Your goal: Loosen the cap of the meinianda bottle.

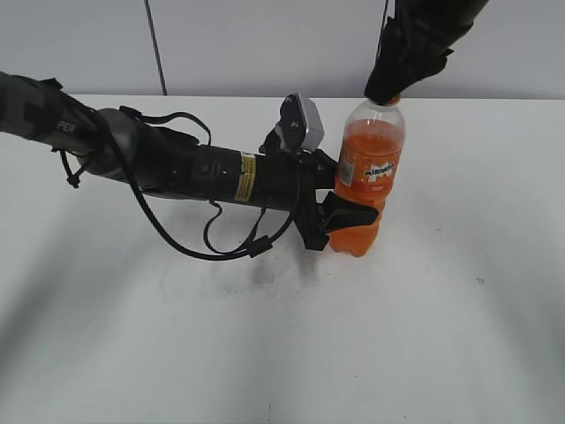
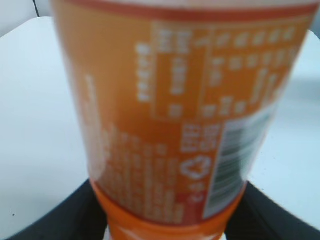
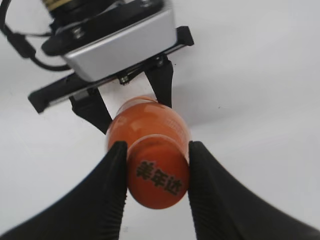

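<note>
The meinianda bottle (image 1: 369, 177) stands upright on the white table, full of orange liquid and wearing an orange label. My left gripper (image 1: 349, 216) comes in from the left and is shut on the bottle's lower body. In the left wrist view the label (image 2: 175, 115) fills the frame, with a black finger on each side at the bottom. From above, my right gripper (image 1: 386, 93) covers the bottle's top. The right wrist view shows the orange cap (image 3: 157, 175) with dark print, and both black fingers (image 3: 107, 190) touch its sides.
The left arm (image 1: 177, 163) and its looping cable (image 1: 221, 247) lie across the table's left half. In the right wrist view the left wrist's camera housing (image 3: 120, 45) sits just behind the bottle. White tabletop (image 1: 441, 336) surrounds the bottle.
</note>
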Controlling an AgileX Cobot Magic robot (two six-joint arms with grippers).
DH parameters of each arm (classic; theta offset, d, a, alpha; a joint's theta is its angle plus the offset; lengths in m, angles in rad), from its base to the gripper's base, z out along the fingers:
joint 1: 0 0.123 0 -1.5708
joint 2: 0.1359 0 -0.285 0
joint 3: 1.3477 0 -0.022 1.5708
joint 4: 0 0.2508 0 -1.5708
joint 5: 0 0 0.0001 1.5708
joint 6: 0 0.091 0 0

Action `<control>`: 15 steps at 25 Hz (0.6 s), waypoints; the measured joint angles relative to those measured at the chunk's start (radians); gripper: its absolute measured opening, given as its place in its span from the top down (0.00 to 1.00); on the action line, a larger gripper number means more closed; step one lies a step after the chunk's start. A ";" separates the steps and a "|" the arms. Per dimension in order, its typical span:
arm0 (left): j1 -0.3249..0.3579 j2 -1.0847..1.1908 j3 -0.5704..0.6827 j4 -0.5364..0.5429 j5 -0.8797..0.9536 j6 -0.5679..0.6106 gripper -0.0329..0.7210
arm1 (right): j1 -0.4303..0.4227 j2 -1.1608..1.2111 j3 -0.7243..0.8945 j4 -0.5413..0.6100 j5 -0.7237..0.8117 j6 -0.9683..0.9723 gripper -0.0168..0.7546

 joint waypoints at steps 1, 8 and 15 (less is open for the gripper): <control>0.000 0.000 0.000 0.001 0.000 0.000 0.43 | 0.000 0.000 0.000 -0.004 0.003 -0.097 0.62; -0.001 -0.002 -0.001 0.011 0.002 0.002 0.43 | 0.001 0.000 -0.002 -0.005 0.015 -0.434 0.62; -0.001 -0.004 -0.001 0.019 0.001 -0.004 0.43 | 0.001 -0.006 -0.019 0.014 0.017 -0.397 0.47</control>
